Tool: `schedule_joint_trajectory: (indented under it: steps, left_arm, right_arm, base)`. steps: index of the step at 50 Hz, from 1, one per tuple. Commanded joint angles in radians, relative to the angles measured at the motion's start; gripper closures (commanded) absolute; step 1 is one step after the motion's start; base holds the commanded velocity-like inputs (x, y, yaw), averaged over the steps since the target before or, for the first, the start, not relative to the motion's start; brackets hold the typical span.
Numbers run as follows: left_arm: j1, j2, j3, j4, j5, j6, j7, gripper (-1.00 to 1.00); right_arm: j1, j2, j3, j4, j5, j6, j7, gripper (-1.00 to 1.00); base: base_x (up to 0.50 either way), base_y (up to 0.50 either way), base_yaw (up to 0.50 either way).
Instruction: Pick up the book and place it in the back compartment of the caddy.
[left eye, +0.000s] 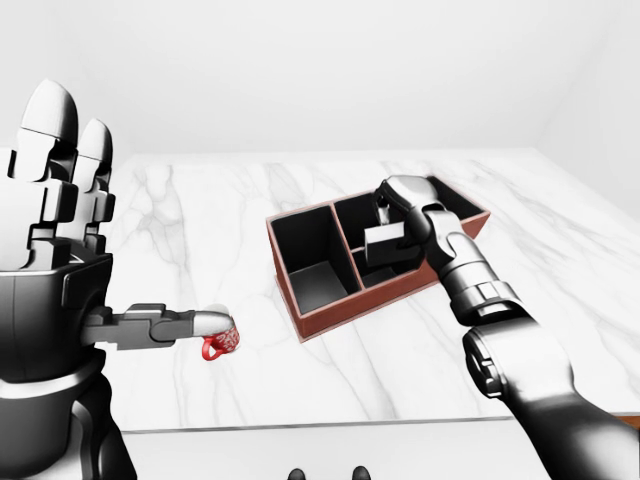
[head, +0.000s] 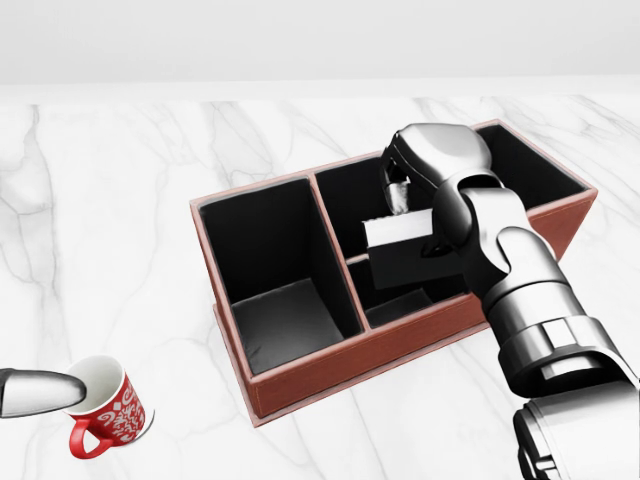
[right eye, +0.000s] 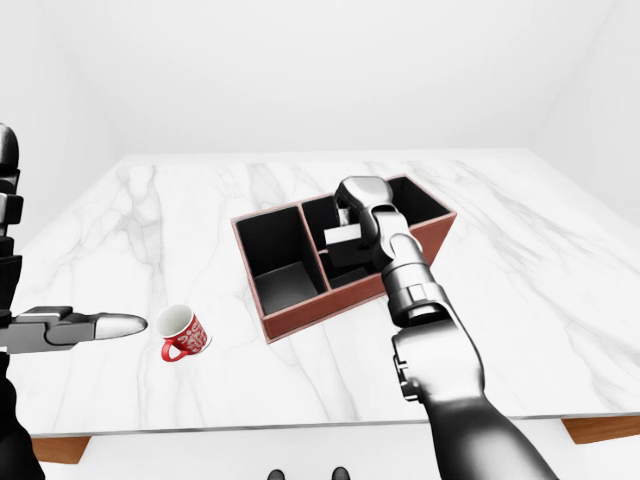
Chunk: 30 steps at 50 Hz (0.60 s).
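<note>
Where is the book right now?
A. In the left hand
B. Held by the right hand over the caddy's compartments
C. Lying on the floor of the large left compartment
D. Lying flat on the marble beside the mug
B: the right hand grips the book, tilted, above the caddy compartments.

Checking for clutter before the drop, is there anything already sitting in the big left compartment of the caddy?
No, in the head view the caddy's large left compartment shows only bare dark walls and floor.

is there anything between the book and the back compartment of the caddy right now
Nothing visible blocks it. The right robot hand holds the book over the caddy, low among its right-hand compartments. The red mug sits far off on the table's left.
</note>
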Motion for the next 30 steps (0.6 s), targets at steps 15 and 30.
schedule_joint_trajectory:
  steps: [15,30]
  left_arm:
    - [0.0,-0.001,-0.004,0.004,0.004,0.0,-0.001,-0.95]
    - [0.0,-0.001,-0.003,0.005,0.003,0.0,-0.001,-0.95]
  right_arm:
    - [-0.036,0.006,-0.001,0.118,-0.007,0.0,-0.135,1.0]
    - [-0.042,0.014,0.0,0.155,0.002,0.0,-0.164,1.0]
  base:
    - [0.0,0.0,0.0]
    - [0.0,0.0,0.0]
